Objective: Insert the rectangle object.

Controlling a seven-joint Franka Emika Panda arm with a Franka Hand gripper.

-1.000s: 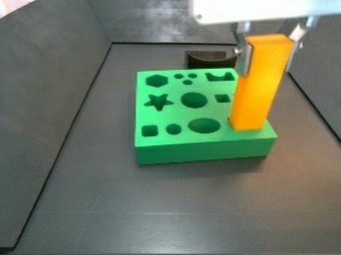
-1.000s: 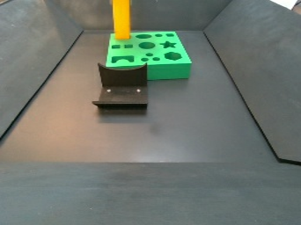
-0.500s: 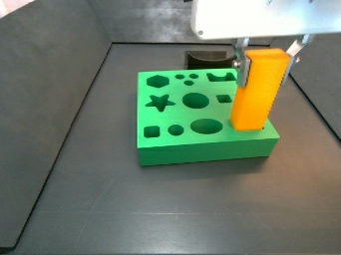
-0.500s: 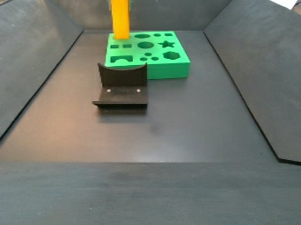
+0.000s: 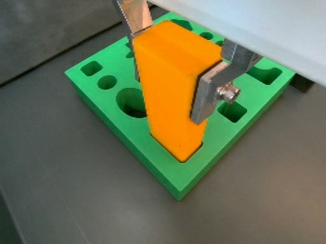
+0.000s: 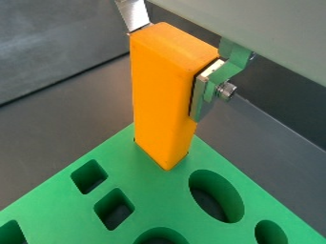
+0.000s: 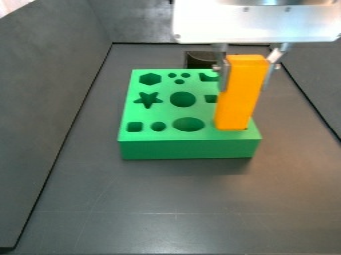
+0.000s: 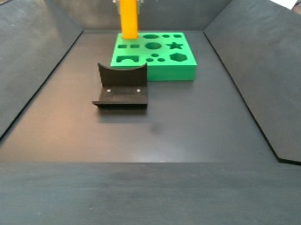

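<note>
One gripper (image 5: 178, 55) clamps one upright rectangle object (image 5: 174, 91), its foot in one green board (image 7: 167, 139) near the worktop's far edge.

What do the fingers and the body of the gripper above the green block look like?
The gripper, above the green block, has two flat silver metal fingers. In both wrist views one finger carries a round silver screw head. In a side view, the gripper's body is a boxy white housing. No cables or markings show.
</note>
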